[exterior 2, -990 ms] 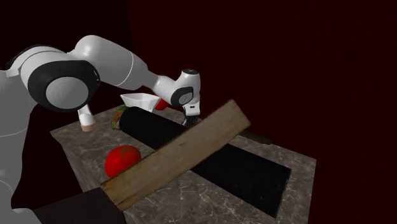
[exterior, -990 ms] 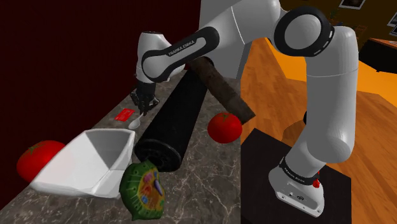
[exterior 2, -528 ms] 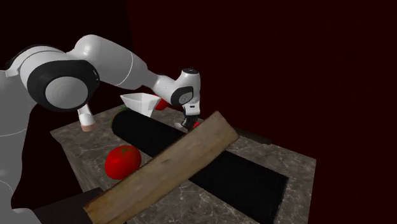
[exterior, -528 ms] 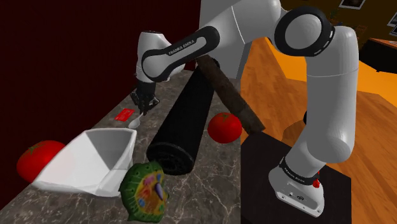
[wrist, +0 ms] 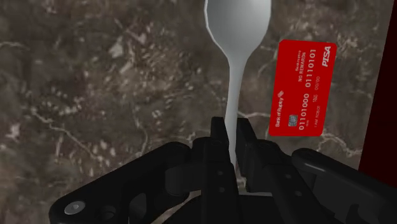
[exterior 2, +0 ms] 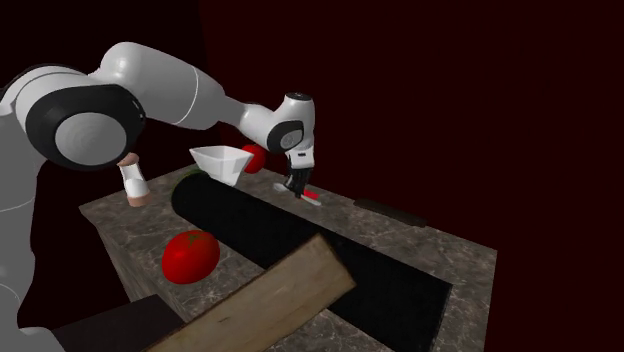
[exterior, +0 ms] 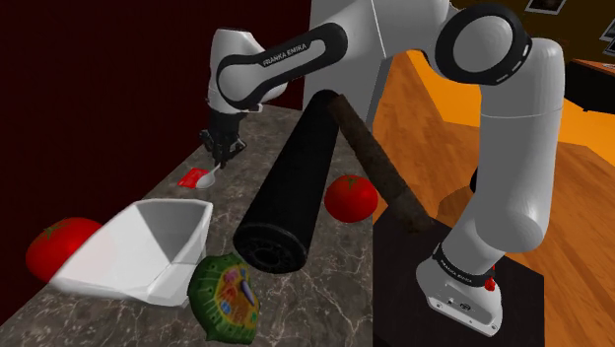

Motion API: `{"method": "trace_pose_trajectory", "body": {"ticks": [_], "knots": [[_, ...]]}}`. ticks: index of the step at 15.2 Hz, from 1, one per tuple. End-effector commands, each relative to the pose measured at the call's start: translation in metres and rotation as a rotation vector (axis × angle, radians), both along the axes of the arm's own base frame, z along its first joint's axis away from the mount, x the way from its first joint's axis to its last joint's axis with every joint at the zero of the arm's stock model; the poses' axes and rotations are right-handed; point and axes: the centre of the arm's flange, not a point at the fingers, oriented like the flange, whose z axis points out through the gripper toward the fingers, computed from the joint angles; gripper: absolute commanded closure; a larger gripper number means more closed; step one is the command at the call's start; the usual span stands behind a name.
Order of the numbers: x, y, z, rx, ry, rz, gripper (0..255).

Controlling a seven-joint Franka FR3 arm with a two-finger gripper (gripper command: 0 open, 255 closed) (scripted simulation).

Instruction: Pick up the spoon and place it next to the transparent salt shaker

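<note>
A white spoon (wrist: 236, 28) hangs from my gripper (wrist: 232, 132), which is shut on its thin handle; the spoon's bowl points away from the hand over the marbled counter (wrist: 95, 83). From the shoulder view the gripper (exterior: 225, 148) is near the counter's far edge by the dark red wall, with the spoon (exterior: 204, 178) slanting down from it just above the surface. Seen from the second exterior view, the gripper (exterior 2: 296, 183) holds the spoon (exterior 2: 313, 197) beyond a black cylinder. The salt shaker (exterior 2: 134, 184) stands at the counter's left corner in that view, far from the gripper.
A red bank card (wrist: 304, 86) lies beside the spoon. A long black cylinder (exterior: 291, 192) lies across the counter, with a brown plank (exterior: 382, 168) leaning over it toward the stand. Nearby are red tomatoes (exterior: 351, 197) (exterior: 57, 246), a white angular bowl (exterior: 138, 246) and a green object (exterior: 225, 291).
My gripper has risen a little and the spoon came up with it. The black cylinder has swung across the counter and the plank has slid down toward the stand.
</note>
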Motion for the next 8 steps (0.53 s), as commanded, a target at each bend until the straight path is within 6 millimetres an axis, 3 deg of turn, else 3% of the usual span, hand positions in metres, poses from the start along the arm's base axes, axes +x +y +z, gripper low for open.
{"method": "trace_pose_trajectory", "body": {"ticks": [1, 8], "knots": [[0.000, 0.000, 0.010, 0.000, 0.000, 0.000, 255], [0.000, 0.000, 0.047, 0.000, 0.000, 0.000, 255]]}}
